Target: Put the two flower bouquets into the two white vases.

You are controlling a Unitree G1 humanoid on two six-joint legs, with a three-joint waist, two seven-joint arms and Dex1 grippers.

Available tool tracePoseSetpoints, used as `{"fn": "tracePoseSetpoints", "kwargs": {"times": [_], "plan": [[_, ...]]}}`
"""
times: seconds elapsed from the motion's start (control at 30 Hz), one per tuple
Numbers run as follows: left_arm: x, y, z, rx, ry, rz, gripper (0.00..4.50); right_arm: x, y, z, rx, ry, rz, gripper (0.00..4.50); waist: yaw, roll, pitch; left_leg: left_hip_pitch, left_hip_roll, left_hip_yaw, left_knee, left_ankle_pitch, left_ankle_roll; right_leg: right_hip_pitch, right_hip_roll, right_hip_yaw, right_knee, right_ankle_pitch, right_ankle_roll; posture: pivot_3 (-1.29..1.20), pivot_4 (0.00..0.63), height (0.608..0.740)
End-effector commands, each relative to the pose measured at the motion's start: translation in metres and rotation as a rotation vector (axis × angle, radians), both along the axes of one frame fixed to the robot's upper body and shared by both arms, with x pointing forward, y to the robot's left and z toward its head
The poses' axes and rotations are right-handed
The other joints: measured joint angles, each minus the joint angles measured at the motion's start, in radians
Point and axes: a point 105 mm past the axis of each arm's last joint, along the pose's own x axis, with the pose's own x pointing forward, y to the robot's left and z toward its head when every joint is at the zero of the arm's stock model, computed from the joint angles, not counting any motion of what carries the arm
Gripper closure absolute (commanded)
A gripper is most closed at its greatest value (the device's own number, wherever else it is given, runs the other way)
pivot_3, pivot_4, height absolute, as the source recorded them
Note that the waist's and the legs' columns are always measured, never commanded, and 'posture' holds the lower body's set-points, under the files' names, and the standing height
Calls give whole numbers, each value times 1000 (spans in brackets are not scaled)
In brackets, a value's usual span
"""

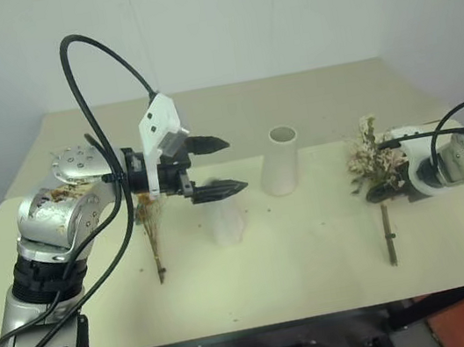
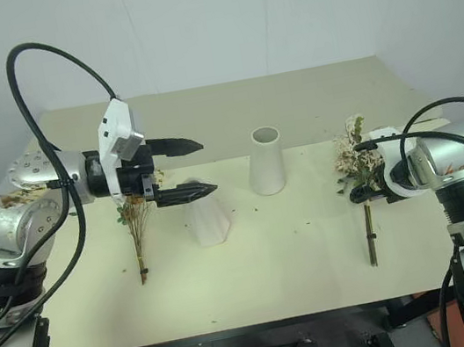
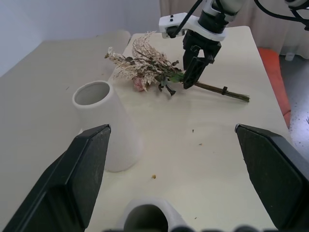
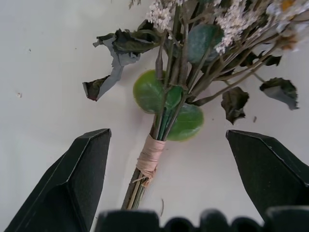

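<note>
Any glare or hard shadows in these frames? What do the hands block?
Eye views: even light, no strong glare, only faint shadows on the table. The left hand overlaps the short vase, which is white on a pale top and hard to pick out. Left wrist view: its fingers cover the lower corners, and the short vase is cut by the edge. Right wrist view: the right hand frames the rose bouquet at its tied stem.

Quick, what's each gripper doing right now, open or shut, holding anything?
Left gripper: open, holding nothing, above the table near the white vases.
Right gripper: open, holding nothing, poised over the stems of the cream and pink bouquet.
</note>
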Motion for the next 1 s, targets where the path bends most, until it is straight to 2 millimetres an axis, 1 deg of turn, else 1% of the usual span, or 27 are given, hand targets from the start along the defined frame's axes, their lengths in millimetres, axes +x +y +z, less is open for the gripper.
{"fn": "tracePoseSetpoints", "kwargs": {"times": [0.03,0.07,0.17,0.2,0.23,0.33,0.37,0.5,0.53,0.6,0.67,0.7,0.73,0.77,0.8,0.83,0.87,0.93,1.0], "plan": [[-6,3,13,-18,-50,10,0,9,-1,9,-10,-38,4,24,-1,0,0,0,0,0,0,0,0,0,0,0,0,0,0,0,150,740],[-6,3,13,-19,-49,13,0,10,-1,7,-2,-31,0,24,-2,0,0,0,0,0,0,0,0,0,0,0,0,0,0,0,150,740],[-6,5,12,-18,-49,25,0,14,-1,6,18,-35,-5,606,-6,0,0,0,0,0,0,0,0,0,0,0,0,0,0,0,150,740],[-6,5,12,-18,-49,28,0,15,0,6,26,-31,-9,910,-7,0,0,0,0,0,0,0,0,0,0,0,0,0,0,0,150,740],[-5,6,12,-16,-57,35,0,15,-2,5,35,-12,-55,1298,-8,0,0,0,0,0,0,0,0,0,0,0,0,0,-1,0,150,740],[-1,14,19,-43,-77,76,0,15,-1,1,33,13,-53,2307,-13,0,0,0,0,0,0,0,0,0,0,0,0,1,-1,0,150,740],[1,16,21,-48,-81,88,0,14,-1,0,37,16,-48,2744,-13,0,0,0,0,0,0,0,0,0,0,0,0,1,-1,0,150,740],[4,24,24,-51,-93,119,0,14,-2,-1,37,21,-53,4084,-14,0,0,0,0,0,0,0,0,0,0,0,0,1,-1,0,150,740],[4,26,23,-48,-93,123,0,14,-2,0,34,17,-57,4271,-14,0,0,0,0,0,0,0,0,0,0,0,0,1,-1,0,150,740],[4,29,22,-40,-100,130,0,15,-2,3,24,1,-54,4273,-15,0,0,0,0,0,0,0,0,0,0,0,0,0,0,0,150,740],[5,31,22,-42,-106,139,0,18,0,14,5,-49,-51,4273,-15,0,0,0,0,0,0,0,0,0,0,0,0,0,0,0,150,740],[5,33,23,-45,-108,144,0,20,0,22,-13,-85,-51,4273,-15,0,0,0,0,0,0,0,0,0,0,0,0,0,0,0,150,740],[6,34,24,-48,-113,153,0,23,2,34,-29,-138,-41,4273,-15,0,0,0,0,0,0,0,0,0,0,0,0,0,0,0,150,740],[7,36,25,-51,-119,164,0,30,7,57,-50,-259,-21,4273,-16,0,0,0,0,0,0,0,0,0,0,0,0,0,0,0,150,740],[8,39,27,-56,-123,174,0,37,13,85,-67,-427,-1,4273,-16,1,0,0,0,0,0,0,0,0,0,0,0,0,0,0,150,740],[9,41,28,-60,-126,183,0,40,19,110,-63,-566,6,4273,-19,1,1,0,0,0,0,0,0,-1,0,0,1,0,0,0,150,740],[10,42,28,-62,-127,188,0,41,23,125,-56,-651,4,4273,-20,1,1,-1,0,0,0,0,0,-2,0,0,1,0,0,0,150,740],[11,44,28,-68,-129,199,0,43,39,177,-44,-1008,21,4273,-20,1,1,-1,0,0,-1,0,0,-3,0,0,2,-1,3,0,150,740],[13,46,28,-73,-130,215,0,35,52,219,39,-1290,-4,4273,-19,1,1,-1,0,-1,-1,0,0,-3,0,0,2,-1,3,0,150,740]]}}
